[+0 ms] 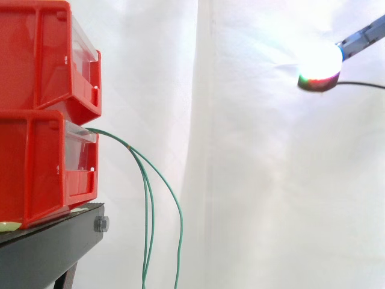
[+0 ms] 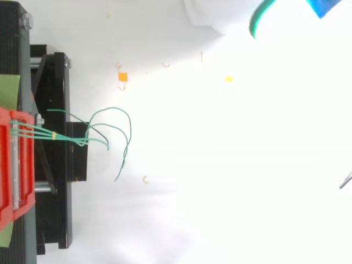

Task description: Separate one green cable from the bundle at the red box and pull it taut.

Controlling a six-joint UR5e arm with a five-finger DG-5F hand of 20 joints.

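Two red bins stand stacked at 9 o'clock in the side view, the upper bin (image 1: 36, 54) resting on the lower bin (image 1: 36, 174), and both sit on the black worktop (image 1: 54, 250). Each bin has a clear front panel. We cannot tell through it what lies inside. A pale green pad (image 1: 7, 227) peeks out under the lower bin's corner.

From the front of the lower bin the green cables (image 1: 150, 223) run out toward 3 o'clock as one bundle, held together by a small yellow band (image 1: 130, 147). Any marking on that band is too small for us to read. Past the band the strands part and hang down toward 6 o'clock, below the worktop's edge. In the top view the same cables leave the bin at 9 o'clock, pass the band and spread into loose loops just beyond the worktop.

We see a lit lamp (image 1: 319, 65) at 2 o'clock in the side view, high up before the white curtain (image 1: 252, 180). It gives a bright white glow with a red and green rim beneath. In the top view it sits at 1 o'clock. It is well apart from the cables and the bins, and we cannot tell whether the hand is wide or closed.

A few scraps lie on the white ground in the top view, among them an orange scrap (image 2: 122, 77) and a yellow scrap (image 2: 228, 78).
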